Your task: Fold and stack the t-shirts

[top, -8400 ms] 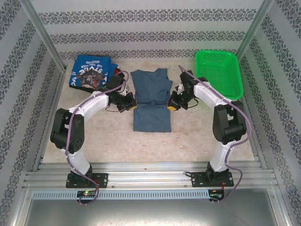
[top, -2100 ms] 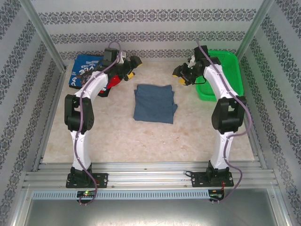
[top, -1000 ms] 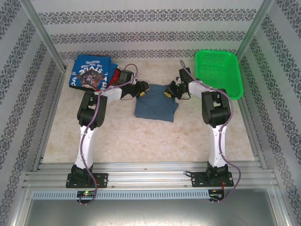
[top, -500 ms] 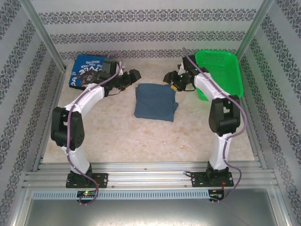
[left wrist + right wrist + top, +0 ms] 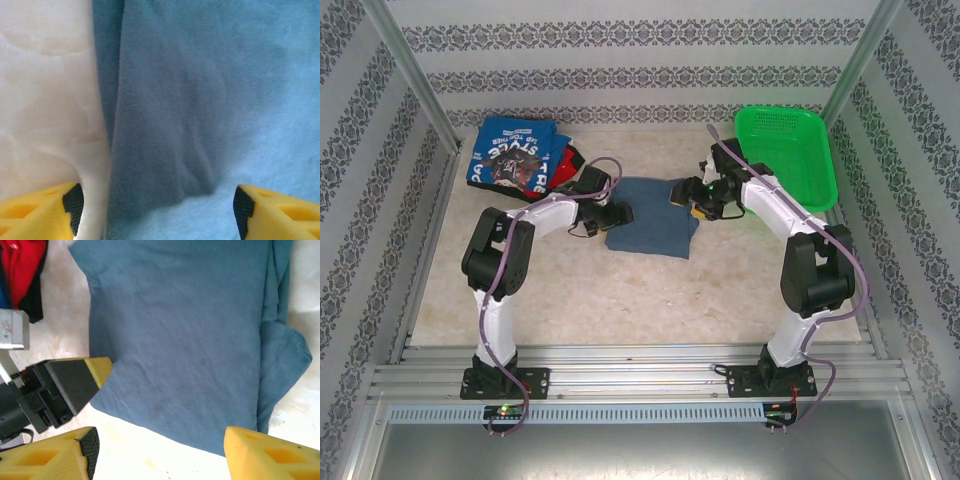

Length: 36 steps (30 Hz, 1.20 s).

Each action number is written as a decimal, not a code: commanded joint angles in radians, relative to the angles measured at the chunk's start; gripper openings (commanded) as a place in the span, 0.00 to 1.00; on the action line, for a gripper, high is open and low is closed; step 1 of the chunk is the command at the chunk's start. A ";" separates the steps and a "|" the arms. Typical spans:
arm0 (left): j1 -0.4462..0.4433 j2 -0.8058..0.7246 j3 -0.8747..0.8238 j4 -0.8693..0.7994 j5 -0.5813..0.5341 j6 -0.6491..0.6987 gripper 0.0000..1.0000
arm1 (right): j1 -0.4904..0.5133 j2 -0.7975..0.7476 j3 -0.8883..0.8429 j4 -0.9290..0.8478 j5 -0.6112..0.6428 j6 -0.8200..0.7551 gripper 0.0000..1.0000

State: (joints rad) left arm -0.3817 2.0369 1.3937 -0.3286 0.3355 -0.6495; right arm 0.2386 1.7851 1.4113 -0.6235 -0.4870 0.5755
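Lying folded at the middle of the tabletop (image 5: 620, 295), the slate-blue t-shirt (image 5: 650, 218) is flanked by the left jaws and the right jaws, both spread wide and empty. Being soft, light and limp, it is best pinched through all layers at its side edges.

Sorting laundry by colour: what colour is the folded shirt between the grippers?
The folded t-shirt is plain slate blue, unprinted; the right wrist view shows it best.
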 commanded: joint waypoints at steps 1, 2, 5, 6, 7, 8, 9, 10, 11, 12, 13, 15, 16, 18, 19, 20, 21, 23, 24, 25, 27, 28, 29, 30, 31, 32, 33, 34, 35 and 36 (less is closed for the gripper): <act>-0.023 0.042 0.029 0.032 -0.053 0.011 0.79 | 0.006 -0.069 -0.043 0.029 -0.034 -0.006 0.68; -0.036 0.060 0.053 0.014 -0.059 0.018 0.79 | 0.005 -0.077 -0.054 0.028 -0.036 -0.009 0.68; -0.074 0.118 0.143 -0.080 -0.110 0.051 0.77 | 0.001 -0.104 -0.086 0.028 -0.049 -0.015 0.68; -0.085 0.135 0.170 -0.112 -0.131 0.056 0.76 | -0.001 -0.112 -0.097 0.030 -0.056 -0.017 0.68; -0.092 0.150 0.191 -0.143 -0.154 0.058 0.74 | -0.001 -0.117 -0.108 0.031 -0.063 -0.017 0.68; -0.099 0.165 0.212 -0.174 -0.181 0.061 0.71 | -0.004 -0.126 -0.121 0.033 -0.072 -0.017 0.68; -0.105 0.181 0.229 -0.195 -0.196 0.062 0.69 | -0.003 -0.133 -0.135 0.036 -0.079 -0.017 0.67; -0.108 0.198 0.245 -0.216 -0.205 0.062 0.67 | -0.004 -0.140 -0.146 0.036 -0.085 -0.019 0.67; -0.113 0.220 0.266 -0.244 -0.222 0.063 0.64 | -0.004 -0.148 -0.159 0.036 -0.090 -0.020 0.67; -0.119 0.237 0.285 -0.270 -0.239 0.065 0.61 | -0.007 -0.158 -0.173 0.038 -0.092 -0.020 0.67; -0.124 0.250 0.297 -0.279 -0.247 0.066 0.57 | -0.008 -0.166 -0.185 0.041 -0.096 -0.020 0.67; -0.149 0.265 0.324 -0.283 -0.273 0.078 0.50 | -0.014 -0.179 -0.207 0.042 -0.108 -0.023 0.67; -0.162 0.275 0.349 -0.295 -0.289 0.088 0.47 | -0.016 -0.183 -0.214 0.038 -0.111 -0.027 0.67; -0.191 0.308 0.431 -0.340 -0.317 0.106 0.39 | -0.026 -0.192 -0.222 0.027 -0.122 -0.035 0.67; -0.203 0.316 0.458 -0.350 -0.338 0.117 0.35 | -0.029 -0.195 -0.225 0.022 -0.128 -0.038 0.66; -0.214 0.320 0.485 -0.358 -0.360 0.127 0.30 | -0.034 -0.200 -0.226 0.014 -0.135 -0.045 0.66; -0.220 0.323 0.509 -0.368 -0.377 0.139 0.25 | -0.039 -0.205 -0.225 0.005 -0.140 -0.054 0.66; -0.221 0.325 0.555 -0.399 -0.408 0.159 0.14 | -0.047 -0.218 -0.227 -0.012 -0.147 -0.070 0.66; -0.221 0.321 0.566 -0.410 -0.429 0.177 0.10 | -0.051 -0.224 -0.230 -0.018 -0.150 -0.077 0.66; -0.221 0.313 0.571 -0.417 -0.446 0.195 0.07 | -0.055 -0.231 -0.234 -0.022 -0.150 -0.084 0.66; -0.221 0.288 0.580 -0.431 -0.489 0.241 0.04 | -0.069 -0.245 -0.253 -0.025 -0.155 -0.088 0.66; -0.221 0.273 0.580 -0.436 -0.511 0.263 0.03 | -0.075 -0.251 -0.262 -0.024 -0.158 -0.087 0.65; -0.221 0.256 0.582 -0.440 -0.538 0.288 0.01 | -0.080 -0.256 -0.269 -0.023 -0.160 -0.086 0.65; -0.221 0.234 0.582 -0.440 -0.569 0.320 0.00 | -0.084 -0.263 -0.279 -0.021 -0.160 -0.087 0.64; -0.220 0.216 0.582 -0.441 -0.594 0.346 0.00 | -0.087 -0.268 -0.286 -0.021 -0.160 -0.086 0.64; -0.217 0.195 0.584 -0.441 -0.621 0.376 0.00 | -0.091 -0.275 -0.293 -0.018 -0.161 -0.086 0.64; -0.214 0.174 0.586 -0.437 -0.637 0.407 0.00 | -0.094 -0.281 -0.300 -0.017 -0.160 -0.084 0.64; -0.211 0.157 0.587 -0.432 -0.648 0.433 0.00 | -0.094 -0.286 -0.305 -0.015 -0.159 -0.080 0.64; -0.209 0.142 0.592 -0.431 -0.662 0.468 0.00 | -0.094 -0.290 -0.312 -0.012 -0.159 -0.077 0.64; -0.207 0.132 0.602 -0.430 -0.676 0.507 0.00 | -0.096 -0.292 -0.318 -0.010 -0.158 -0.073 0.64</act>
State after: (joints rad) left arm -0.6025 2.2738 1.9514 -0.7307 -0.2329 -0.2935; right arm 0.1520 1.5242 1.1156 -0.6254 -0.6277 0.5159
